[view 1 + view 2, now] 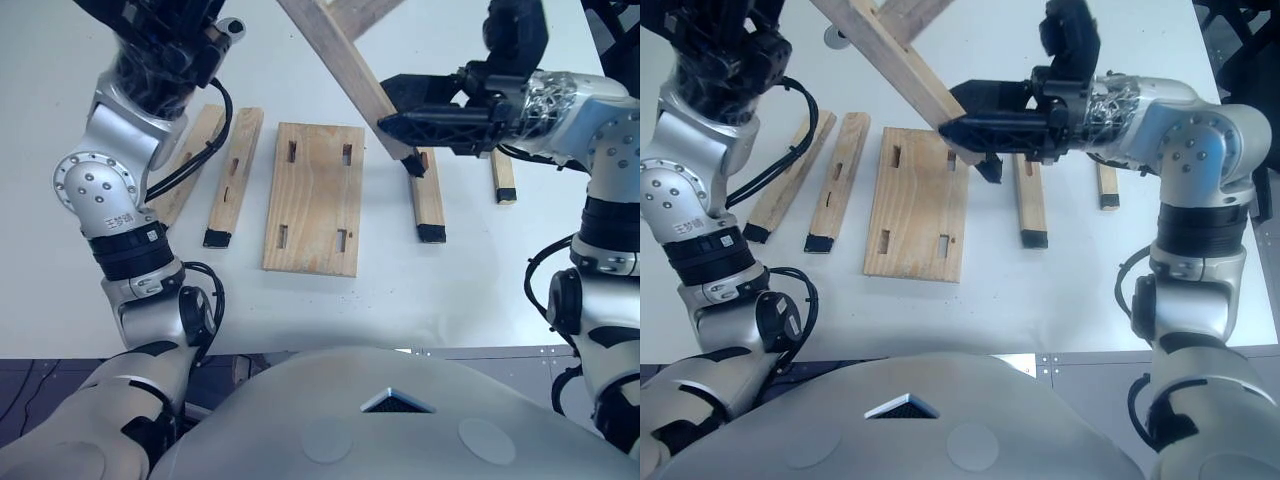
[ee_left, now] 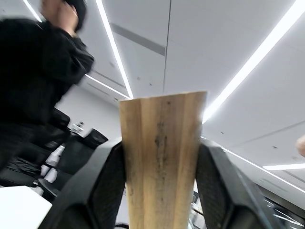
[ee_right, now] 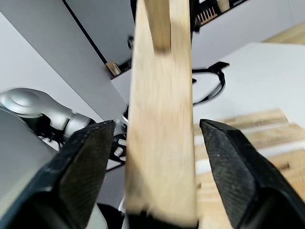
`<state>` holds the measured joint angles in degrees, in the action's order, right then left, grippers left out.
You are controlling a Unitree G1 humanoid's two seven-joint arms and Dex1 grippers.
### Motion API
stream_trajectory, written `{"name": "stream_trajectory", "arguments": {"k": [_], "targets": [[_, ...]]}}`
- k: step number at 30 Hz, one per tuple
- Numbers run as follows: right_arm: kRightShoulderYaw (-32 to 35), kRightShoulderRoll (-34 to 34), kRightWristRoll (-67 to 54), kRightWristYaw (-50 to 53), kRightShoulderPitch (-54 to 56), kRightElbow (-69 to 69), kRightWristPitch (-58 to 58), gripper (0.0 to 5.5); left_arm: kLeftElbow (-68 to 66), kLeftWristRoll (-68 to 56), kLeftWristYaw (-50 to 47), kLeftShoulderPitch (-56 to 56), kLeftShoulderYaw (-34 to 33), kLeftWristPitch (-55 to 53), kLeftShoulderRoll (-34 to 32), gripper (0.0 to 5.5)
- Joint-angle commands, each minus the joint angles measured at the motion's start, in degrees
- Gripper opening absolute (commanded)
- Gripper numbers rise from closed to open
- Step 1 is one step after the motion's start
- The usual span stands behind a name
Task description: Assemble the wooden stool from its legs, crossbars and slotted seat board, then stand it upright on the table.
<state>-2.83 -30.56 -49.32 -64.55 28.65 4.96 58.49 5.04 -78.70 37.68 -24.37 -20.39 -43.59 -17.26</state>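
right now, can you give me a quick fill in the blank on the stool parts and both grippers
1. The seat board lying on the table has ___ slots.
2. To the robot's left of it lie ___ loose wooden pieces.
3. The left gripper is ___ on the raised leg.
4. The right gripper has its fingers apart, clear of that leg, so it is ___.

Missing words: four; two; shut; open

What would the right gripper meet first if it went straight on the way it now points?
The raised wooden leg. In the wrist view it stands between the open fingers of the right gripper, so it would likely be met almost at once, though the exact depth is unclear.
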Motion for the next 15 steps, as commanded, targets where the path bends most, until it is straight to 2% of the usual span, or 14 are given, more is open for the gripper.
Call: {"name": "stream_trajectory", "arguments": {"k": [1, 5, 9, 15], "targets": [[-2.5, -5.1, 7.0, 1.6, -5.3, -0.6, -3.6, 3.76, 0.2, 3.0, 1.0, 0.3, -3.5, -0.5, -7.9, 2.01], [2.3, -4.4, 11.3, 8.0, -5.2, -9.1, -6.5, 3.12, 4.8, 4.1, 3.5, 5.3, -5.8, -3.1, -15.2, 2.01], [9.4, -1.6, 16.9, 21.0, 2.9, -24.8, -13.5, 2.44, 10.8, 7.1, 9.5, 11.7, -5.2, -4.5, -21.8, 2.01], [10.2, -2.3, 20.9, 21.3, 9.3, -34.8, -17.8, 1.43, 11.2, 15.9, 18.7, 17.6, -0.5, -1.7, -25.1, 2.01]]}}
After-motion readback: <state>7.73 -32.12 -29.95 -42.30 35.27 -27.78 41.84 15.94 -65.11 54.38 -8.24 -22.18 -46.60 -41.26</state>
